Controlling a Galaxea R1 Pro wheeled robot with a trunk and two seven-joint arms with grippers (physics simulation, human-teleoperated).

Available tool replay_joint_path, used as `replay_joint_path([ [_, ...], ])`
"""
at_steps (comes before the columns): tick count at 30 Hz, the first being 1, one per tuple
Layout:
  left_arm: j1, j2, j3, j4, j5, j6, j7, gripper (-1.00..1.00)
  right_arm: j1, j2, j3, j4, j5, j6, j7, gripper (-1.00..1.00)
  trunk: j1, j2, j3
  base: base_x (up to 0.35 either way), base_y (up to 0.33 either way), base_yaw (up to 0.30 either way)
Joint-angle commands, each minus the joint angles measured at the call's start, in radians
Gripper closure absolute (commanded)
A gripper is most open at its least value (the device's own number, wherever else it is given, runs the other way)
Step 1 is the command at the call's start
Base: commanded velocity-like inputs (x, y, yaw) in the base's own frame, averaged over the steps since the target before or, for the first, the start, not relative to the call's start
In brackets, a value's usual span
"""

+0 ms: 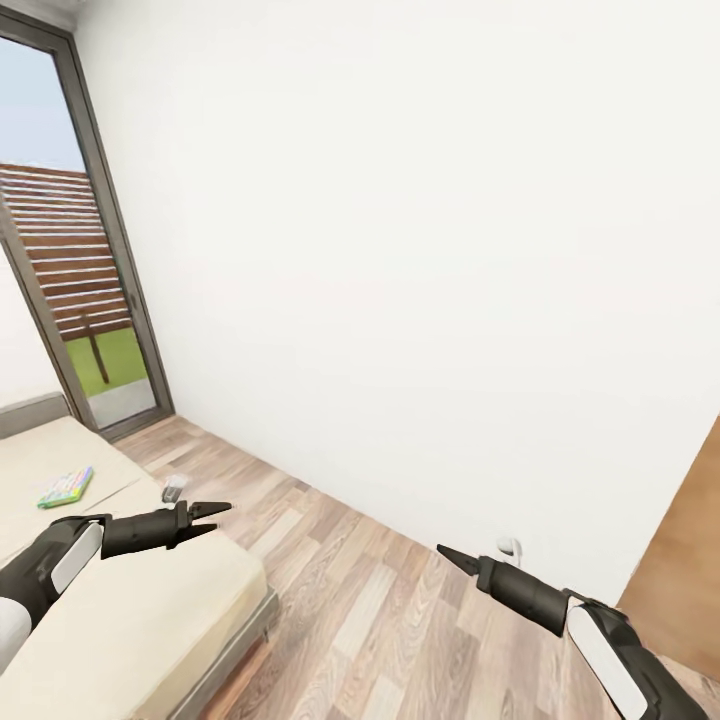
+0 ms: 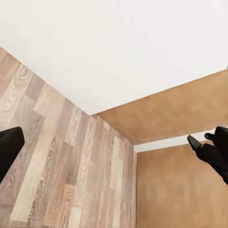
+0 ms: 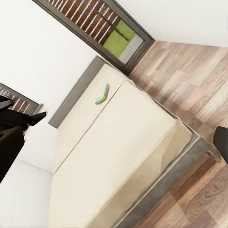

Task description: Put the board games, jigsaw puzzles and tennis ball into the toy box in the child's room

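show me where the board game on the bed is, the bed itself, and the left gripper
board game [image 1: 66,487], head view, middle of its colourful printed top.
bed [image 1: 150,610], head view, bare beige mattress surface.
left gripper [image 1: 212,516], head view, between the tips of its two dark fingers.

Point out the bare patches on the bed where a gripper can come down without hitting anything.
The bed is mostly bare: the beige stretch from the board game to the foot corner by the wood floor is free. The one occupied spot is that green-edged box near the window end. The left gripper hovers above the mattress edge.
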Motion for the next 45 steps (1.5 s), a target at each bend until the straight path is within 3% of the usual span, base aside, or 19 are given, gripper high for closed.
replay_joint_path([
  [1,-0.001,0.001,-0.005,0.001,0.007,0.006,0.0,-1.0,0.0,-0.001,0.001,0.0,-0.01,0.008,-0.003,-1.0,0.001,-0.001,0.0,0.177,-0.001,0.292],
  [20,-0.001,0.001,-0.005,0.001,0.007,0.007,0.0,-1.0,0.0,-0.001,0.001,-0.003,-0.01,0.009,-0.046,-1.0,0.001,-0.001,0.0,0.172,-0.028,0.292],
  [45,-0.001,0.0,-0.006,0.001,0.007,0.006,0.0,-1.0,0.0,0.007,0.001,-0.002,-0.01,0.011,-0.051,-1.0,0.001,-0.001,0.0,0.196,-0.199,0.292],
])
